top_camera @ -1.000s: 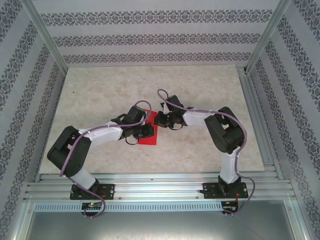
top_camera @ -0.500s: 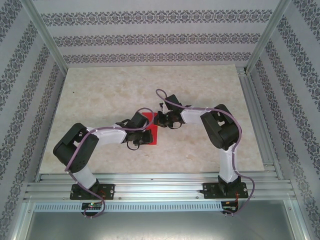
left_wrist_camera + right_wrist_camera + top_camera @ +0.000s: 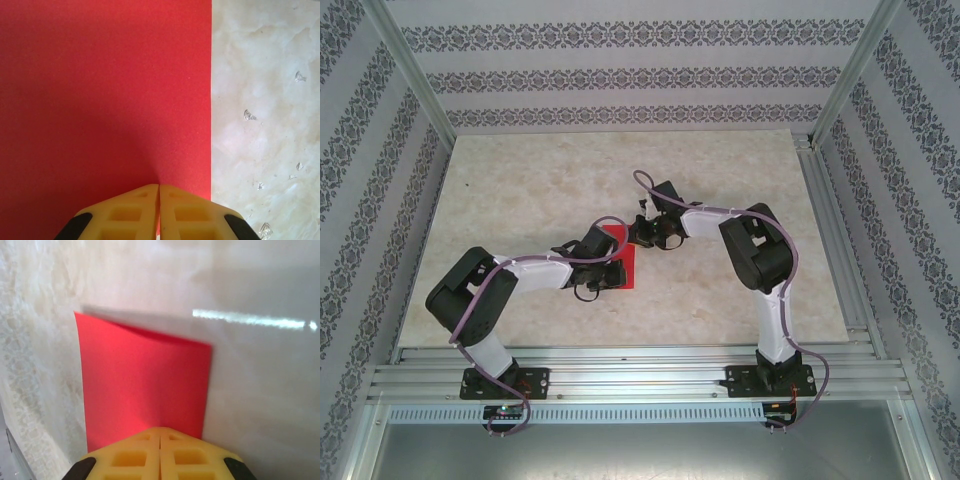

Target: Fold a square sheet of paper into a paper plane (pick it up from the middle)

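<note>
Marbled tabletop carried one square sheet of paper, folded into a narrow rectangle just ahead of two claws: left claw and right claw, each with jaws pressed together, tips at the sheet. Any sideways drag from either tip would likely skid or wrinkle the thin red paper, spoiling the crease

From overhead you get bright, even light, with only soft shadows under the arms on the table, though the detail is slightly coarse. Your left wrist view shows the red sheet crisply, with a dim shadow spreading from 6 toward 9 o'clock and tiny glints at 3 o'clock. On your right wrist view a white glare streak sits at 2 o'clock, and the tabletop around it looks washed out and hazy.
</note>
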You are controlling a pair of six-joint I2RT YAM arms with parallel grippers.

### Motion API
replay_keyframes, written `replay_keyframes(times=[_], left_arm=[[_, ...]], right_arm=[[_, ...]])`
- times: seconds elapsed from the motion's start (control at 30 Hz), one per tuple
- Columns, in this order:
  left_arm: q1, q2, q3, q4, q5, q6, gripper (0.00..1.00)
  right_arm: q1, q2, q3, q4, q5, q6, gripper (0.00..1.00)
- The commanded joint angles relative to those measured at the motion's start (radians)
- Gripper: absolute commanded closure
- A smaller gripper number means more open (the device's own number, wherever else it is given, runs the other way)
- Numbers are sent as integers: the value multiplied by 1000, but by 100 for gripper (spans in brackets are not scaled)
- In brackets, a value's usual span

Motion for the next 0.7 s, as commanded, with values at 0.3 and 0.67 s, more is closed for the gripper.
replay_keyframes(times=[0.3, 0.67], left_arm=[[-33, 64, -61, -105, -4, -7, 89], [-36, 53, -58, -114, -8, -4, 89]], right_arm=[[-50, 66, 95, 54, 129, 46, 92], [-48, 92, 138, -26, 219, 63, 92]])
